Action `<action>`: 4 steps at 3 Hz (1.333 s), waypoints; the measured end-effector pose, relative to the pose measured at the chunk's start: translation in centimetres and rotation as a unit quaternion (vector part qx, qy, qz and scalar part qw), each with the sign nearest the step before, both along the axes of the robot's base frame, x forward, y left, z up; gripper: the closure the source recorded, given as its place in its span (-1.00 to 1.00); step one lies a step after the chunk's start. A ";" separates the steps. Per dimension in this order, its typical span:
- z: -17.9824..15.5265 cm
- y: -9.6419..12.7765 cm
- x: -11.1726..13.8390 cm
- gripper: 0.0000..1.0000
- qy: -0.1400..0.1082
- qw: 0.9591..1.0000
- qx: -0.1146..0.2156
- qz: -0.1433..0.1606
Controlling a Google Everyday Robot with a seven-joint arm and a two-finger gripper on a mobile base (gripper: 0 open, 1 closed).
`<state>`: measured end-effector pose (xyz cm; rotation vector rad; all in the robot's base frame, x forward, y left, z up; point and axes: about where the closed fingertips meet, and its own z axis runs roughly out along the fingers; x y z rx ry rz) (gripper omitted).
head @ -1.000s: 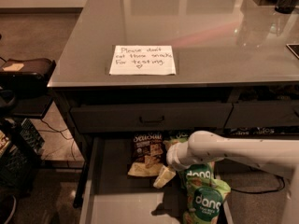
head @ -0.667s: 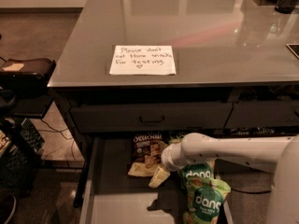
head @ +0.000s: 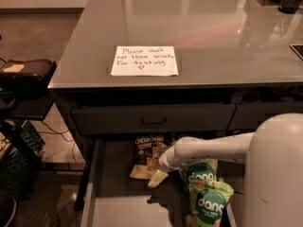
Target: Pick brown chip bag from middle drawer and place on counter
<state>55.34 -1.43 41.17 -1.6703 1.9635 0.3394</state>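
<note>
Found the middle drawer (head: 97,183) standing open along the bottom of the frame, its pale floor bare at lower left. Spotted the brown chip bag (head: 146,150) inside it, lying flat near the back, just below the centre of the frame, white script toward the top and cream edge toward the bottom.

Saw the arm (head: 208,148) reaching in from the right edge and ending at the hand (head: 157,176), low over the drawer floor at the bag's lower right corner. Could not tell whether it was touching the bag or only just beside it. Could not tell either whether the hand was spread, pressed together or pinching the bag.

Counted 2 green-and-white bags (head: 208,205) in the right part of the drawer, right of the hand, 1 partly under the arm and the other below it, toward the bottom edge of the frame.

Noted a shut drawer front (head: 189,119) with a black handle directly above the open drawer, across the middle of the frame.

Saw the counter (head: 213,32) filling the upper half, glossy and grey, with 1 handwritten note (head: 144,60) lying flat near its front edge, left of centre.

Made out the robot's rounded white body (head: 279,174) at the lower right and a black crate (head: 19,160) on the floor at the left edge.
</note>
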 end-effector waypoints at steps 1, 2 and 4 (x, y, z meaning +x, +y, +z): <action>-1.3 -0.4 1.6 -1.00 -0.006 1.000 -0.004 -0.011; -2.4 -1.6 3.0 -1.00 -0.005 0.999 0.001 -0.038; -4.7 -2.0 5.1 -1.00 0.014 0.997 0.016 -0.075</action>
